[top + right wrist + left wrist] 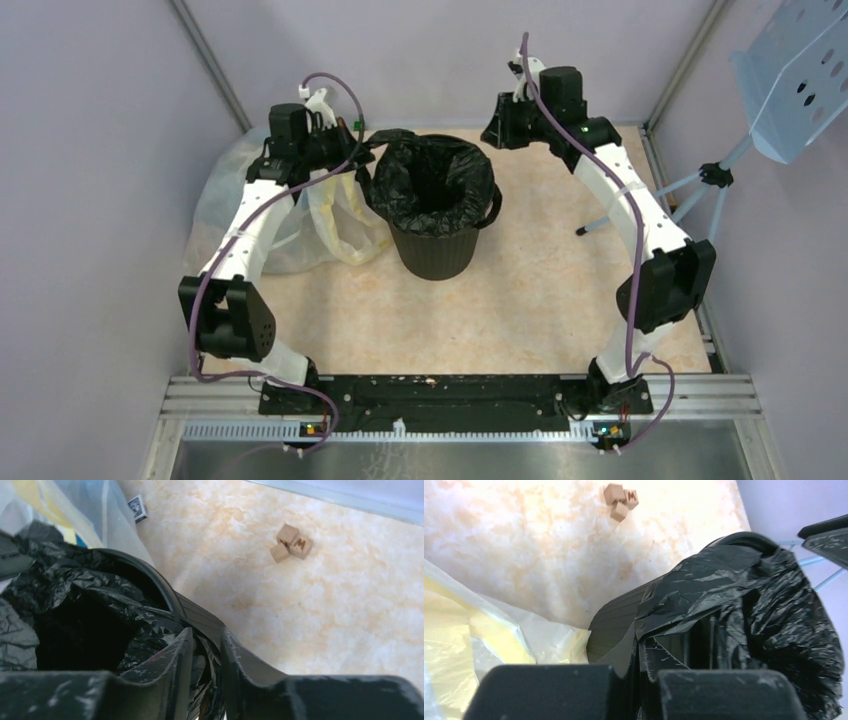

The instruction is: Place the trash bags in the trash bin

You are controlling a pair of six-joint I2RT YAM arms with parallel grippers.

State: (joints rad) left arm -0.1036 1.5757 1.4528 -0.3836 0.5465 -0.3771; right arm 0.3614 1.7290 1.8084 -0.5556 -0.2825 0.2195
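The round black ribbed trash bin [432,250] stands upright at the middle of the table. The glossy black trash bag [430,180] sits inside it, its mouth spread open over the rim, and one loop handle hangs at the bin's right side. My left gripper [368,150] is at the bin's far-left rim, shut on the bag's edge. In the left wrist view the gripper [640,645] pinches the bag [749,605] beside the bin wall [616,620]. My right gripper [495,135] is at the far-right rim. In the right wrist view it [202,642] is partly open in front of crinkled bag plastic [75,595] by the rim [165,585].
A big translucent pale-yellow bag [330,215] lies against the bin's left side, under my left arm; it also shows in the left wrist view [484,640]. Small wooden cubes [291,542] lie on the table behind the bin. A pale blue perforated stand [795,75] is at the far right.
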